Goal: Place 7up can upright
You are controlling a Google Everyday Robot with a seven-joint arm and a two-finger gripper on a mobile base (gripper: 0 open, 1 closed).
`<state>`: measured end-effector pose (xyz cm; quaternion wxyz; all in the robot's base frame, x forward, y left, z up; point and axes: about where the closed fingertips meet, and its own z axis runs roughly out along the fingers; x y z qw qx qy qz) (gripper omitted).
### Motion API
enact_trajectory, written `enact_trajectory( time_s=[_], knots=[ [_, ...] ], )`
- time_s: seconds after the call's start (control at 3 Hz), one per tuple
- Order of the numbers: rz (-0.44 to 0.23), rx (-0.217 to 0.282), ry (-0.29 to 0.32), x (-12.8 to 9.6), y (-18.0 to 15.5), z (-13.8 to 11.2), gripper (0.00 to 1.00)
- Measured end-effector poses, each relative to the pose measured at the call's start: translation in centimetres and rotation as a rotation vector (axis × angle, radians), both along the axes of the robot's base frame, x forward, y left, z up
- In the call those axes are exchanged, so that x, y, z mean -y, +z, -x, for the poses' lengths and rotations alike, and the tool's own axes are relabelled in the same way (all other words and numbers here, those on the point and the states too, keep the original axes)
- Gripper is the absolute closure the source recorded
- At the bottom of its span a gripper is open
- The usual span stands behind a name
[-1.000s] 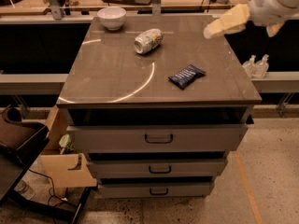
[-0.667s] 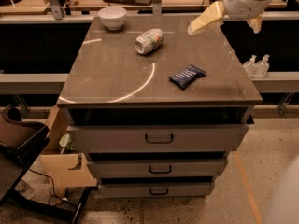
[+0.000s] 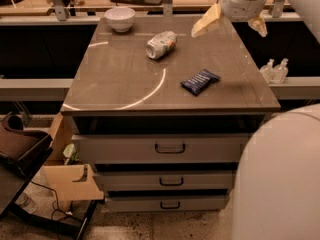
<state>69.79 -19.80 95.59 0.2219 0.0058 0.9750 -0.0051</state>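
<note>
The 7up can (image 3: 161,45) is silvery-white and lies on its side on the brown cabinet top (image 3: 125,84), towards the back centre. My gripper (image 3: 229,33) hangs above the back right part of the top, to the right of the can and well apart from it. Its two beige fingers (image 3: 206,22) are spread wide with nothing between them.
A white bowl (image 3: 120,18) stands at the back left of the top. A dark blue snack packet (image 3: 200,81) lies right of centre. The cabinet has several drawers (image 3: 170,148). A cardboard box (image 3: 70,181) and a dark chair (image 3: 20,149) stand on the floor at left. A white part of the robot (image 3: 280,179) fills the lower right.
My gripper has moved left over the back of the top, closer to the can. The can has rolled slightly to the right; the packet and bowl have not moved.
</note>
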Motion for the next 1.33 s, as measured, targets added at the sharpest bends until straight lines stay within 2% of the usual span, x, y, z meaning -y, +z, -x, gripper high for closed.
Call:
enact_trajectory(
  time_s=[0.33,0.67,1.0,1.33],
  knots=[
    [-0.008,0.009,-0.089,-0.4,-0.2,-1.3,0.0],
    [-0.008,0.009,-0.088,-0.4,-0.2,-1.3,0.0],
    [-0.008,-0.031,-0.149,-1.1,-1.4,-2.0,0.0],
    [-0.042,-0.077,-0.24,-1.9,-2.6,-3.2,0.0]
  ],
)
